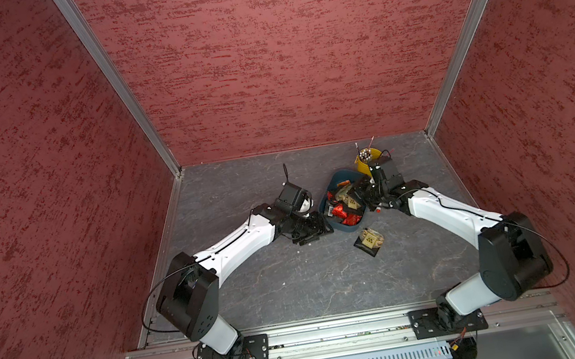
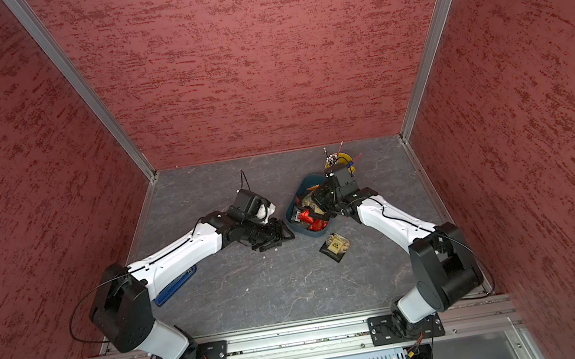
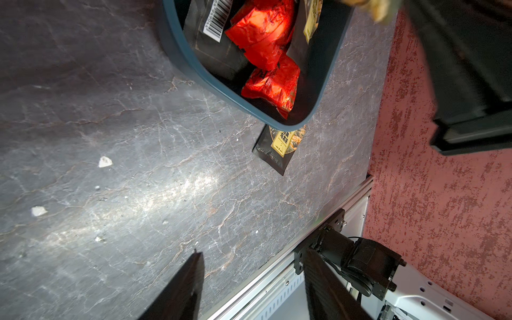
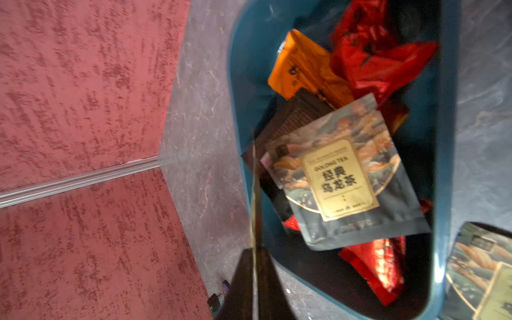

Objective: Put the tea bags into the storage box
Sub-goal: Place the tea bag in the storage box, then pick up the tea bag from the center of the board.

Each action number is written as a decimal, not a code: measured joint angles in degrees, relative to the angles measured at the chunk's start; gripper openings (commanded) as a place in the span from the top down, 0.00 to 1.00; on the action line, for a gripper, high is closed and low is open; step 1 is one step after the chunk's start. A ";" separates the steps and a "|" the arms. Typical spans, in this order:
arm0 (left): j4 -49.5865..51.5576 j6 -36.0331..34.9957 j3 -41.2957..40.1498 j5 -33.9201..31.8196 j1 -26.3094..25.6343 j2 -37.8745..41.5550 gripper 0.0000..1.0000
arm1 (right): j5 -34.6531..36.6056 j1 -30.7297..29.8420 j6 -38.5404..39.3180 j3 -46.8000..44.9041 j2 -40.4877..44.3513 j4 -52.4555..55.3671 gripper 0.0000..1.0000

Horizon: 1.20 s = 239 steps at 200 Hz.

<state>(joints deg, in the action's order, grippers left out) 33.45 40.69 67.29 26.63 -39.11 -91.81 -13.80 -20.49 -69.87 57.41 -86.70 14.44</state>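
A gold label on a dark tea bag [image 4: 343, 177] in the storage box [image 4: 249, 55] reads "OOLONG TEA" above 经典乌龙茶.

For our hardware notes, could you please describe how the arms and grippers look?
The left arm and right arm have white link shells, black joint housings and thin black looping cables; the left gripper and right gripper are black.

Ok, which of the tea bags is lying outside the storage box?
The black sachet with the yellow label, flat on the table just off the storage box's near corner. The other packets in view are in or over the box.
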 measured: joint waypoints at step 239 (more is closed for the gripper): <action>-28.35 12.79 -8.90 -5.95 -9.29 -7.61 0.39 | 4.79 3.41 3.65 -22.47 25.44 13.97 1.00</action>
<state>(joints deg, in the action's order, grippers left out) 5.10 53.47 58.39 20.69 -48.40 -99.42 -9.02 -17.08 -66.22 34.94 -61.25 28.40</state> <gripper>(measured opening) 0.609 0.041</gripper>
